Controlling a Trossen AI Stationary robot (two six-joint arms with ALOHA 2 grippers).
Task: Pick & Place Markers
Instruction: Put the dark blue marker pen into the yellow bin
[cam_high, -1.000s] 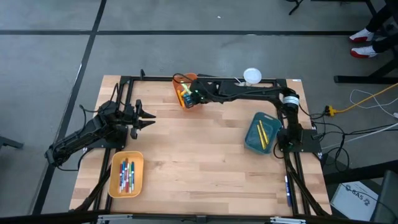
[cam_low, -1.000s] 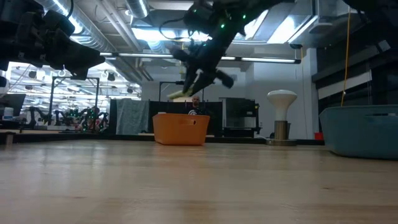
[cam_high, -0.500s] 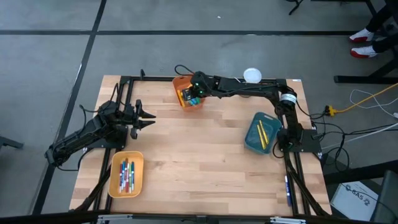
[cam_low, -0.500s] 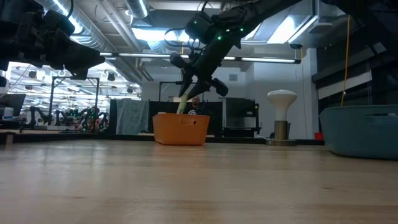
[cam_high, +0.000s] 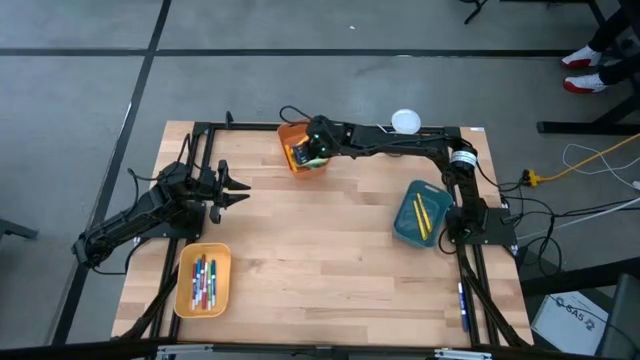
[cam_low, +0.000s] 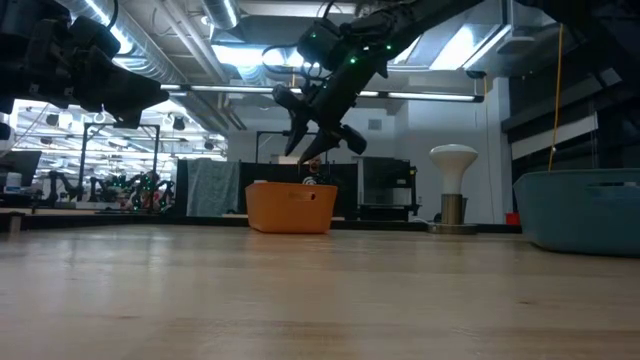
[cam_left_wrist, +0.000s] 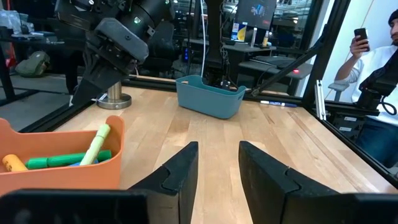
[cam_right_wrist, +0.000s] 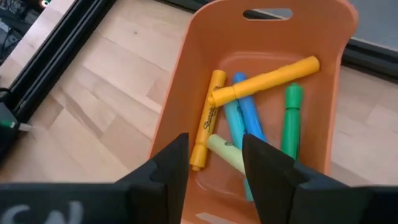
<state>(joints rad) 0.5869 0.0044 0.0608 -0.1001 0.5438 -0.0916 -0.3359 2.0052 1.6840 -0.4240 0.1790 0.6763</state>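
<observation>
An orange bin (cam_high: 300, 152) stands at the table's far edge. Several markers (cam_right_wrist: 249, 93) lie in it: yellow, orange, blue, green. A pale green marker (cam_right_wrist: 225, 154) lies among them, one end leaning up against the bin's wall (cam_left_wrist: 97, 140). My right gripper (cam_right_wrist: 214, 146) hangs open just above the bin (cam_low: 322, 148), slanting down, with nothing between its fingers. My left gripper (cam_high: 243, 190) waits open and level over the table's left side, pointing toward the middle (cam_left_wrist: 217, 149).
A teal bin (cam_high: 420, 213) with yellow markers stands at the right. A yellow tray (cam_high: 203, 280) with several markers lies near the front left. A white dome (cam_high: 405, 122) sits at the far edge. A black frame rims the table. A person (cam_left_wrist: 373, 56) sits beyond it.
My right gripper has opened above the orange bin and let go of the pale green marker. The marker hung slanted from the fingers, then stood nearly upright in the bin, and now lies inside it. The gripper has shifted slightly over the bin.
</observation>
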